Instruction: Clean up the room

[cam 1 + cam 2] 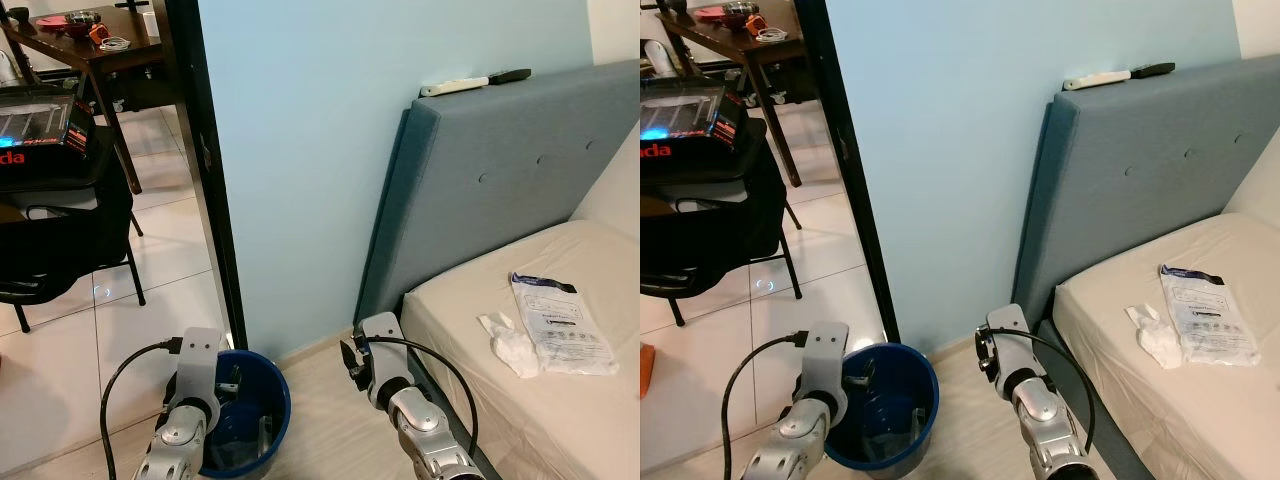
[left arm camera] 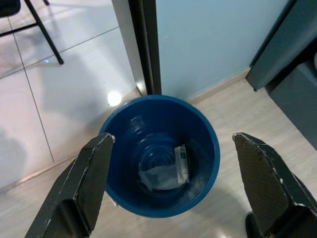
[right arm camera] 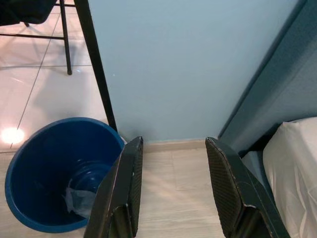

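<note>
I am holding my left tool (image 2: pixel 171 186) wide and empty over the blue bin (image 1: pixel 262 385). My right tool (image 3: pixel 173 183) is about half open with nothing in it, and it is nearer the bed (image 1: pixel 470 300). The crumpled tissue (image 1: pixel 514 347) and white packet (image 1: pixel 560 322) are lying off to my right by the bed's front edge, the packet's long axis running back toward the headboard (image 1: pixel 500 170). Its print is too small to read.

A pale blue wall (image 1: pixel 300 150) is running down to light wood flooring (image 1: pixel 320 400), with a black door frame (image 1: pixel 205 150) dividing it from glossy white tiles (image 1: pixel 60 340) — a grey padded headboard (image 1: pixel 500 170) is leaning against the wall, and a dark wooden table (image 1: pixel 110 55) is standing beyond the doorway.
</note>
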`<state>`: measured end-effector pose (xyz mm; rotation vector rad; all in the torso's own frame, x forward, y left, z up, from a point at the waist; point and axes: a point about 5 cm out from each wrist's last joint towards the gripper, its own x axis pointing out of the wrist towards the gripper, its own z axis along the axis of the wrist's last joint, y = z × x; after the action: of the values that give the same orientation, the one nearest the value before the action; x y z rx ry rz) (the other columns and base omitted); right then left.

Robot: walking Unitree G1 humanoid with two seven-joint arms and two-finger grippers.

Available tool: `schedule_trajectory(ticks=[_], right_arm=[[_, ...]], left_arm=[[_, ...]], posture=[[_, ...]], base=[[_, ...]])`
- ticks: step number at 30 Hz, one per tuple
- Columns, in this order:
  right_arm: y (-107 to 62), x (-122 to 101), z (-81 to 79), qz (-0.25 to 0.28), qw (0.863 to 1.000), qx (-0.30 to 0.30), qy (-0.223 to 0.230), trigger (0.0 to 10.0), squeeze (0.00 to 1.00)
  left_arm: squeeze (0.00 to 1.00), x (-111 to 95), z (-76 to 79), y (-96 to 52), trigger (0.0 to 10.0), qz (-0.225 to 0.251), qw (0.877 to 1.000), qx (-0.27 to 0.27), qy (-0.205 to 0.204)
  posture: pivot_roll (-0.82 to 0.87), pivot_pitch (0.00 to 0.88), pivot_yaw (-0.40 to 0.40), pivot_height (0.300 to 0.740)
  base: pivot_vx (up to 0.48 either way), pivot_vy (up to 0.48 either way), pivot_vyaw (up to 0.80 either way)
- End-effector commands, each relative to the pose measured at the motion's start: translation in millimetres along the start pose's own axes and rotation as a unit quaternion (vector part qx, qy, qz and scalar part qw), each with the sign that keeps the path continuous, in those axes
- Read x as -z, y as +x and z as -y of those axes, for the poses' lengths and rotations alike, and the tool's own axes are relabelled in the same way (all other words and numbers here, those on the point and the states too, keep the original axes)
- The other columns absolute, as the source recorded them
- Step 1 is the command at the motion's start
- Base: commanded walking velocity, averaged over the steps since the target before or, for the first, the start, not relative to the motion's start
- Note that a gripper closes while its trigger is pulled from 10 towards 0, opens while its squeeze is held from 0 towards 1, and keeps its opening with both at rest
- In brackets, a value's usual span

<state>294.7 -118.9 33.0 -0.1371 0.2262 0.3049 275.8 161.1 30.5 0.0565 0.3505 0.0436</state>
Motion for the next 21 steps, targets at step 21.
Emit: schedule_trajectory(ticks=[21], right_arm=[[-8.5,11.6,-0.2,-0.015,1.000,0.007,0.001,10.0,0.00]], left_arm=[[0.00,0.2,4.9,-4.0,10.0,0.021,1.000,0.015,0.000]], posture=[[0.01,0.087,-0.033,0.738]], base=[[0.000,0.000,0.00]])
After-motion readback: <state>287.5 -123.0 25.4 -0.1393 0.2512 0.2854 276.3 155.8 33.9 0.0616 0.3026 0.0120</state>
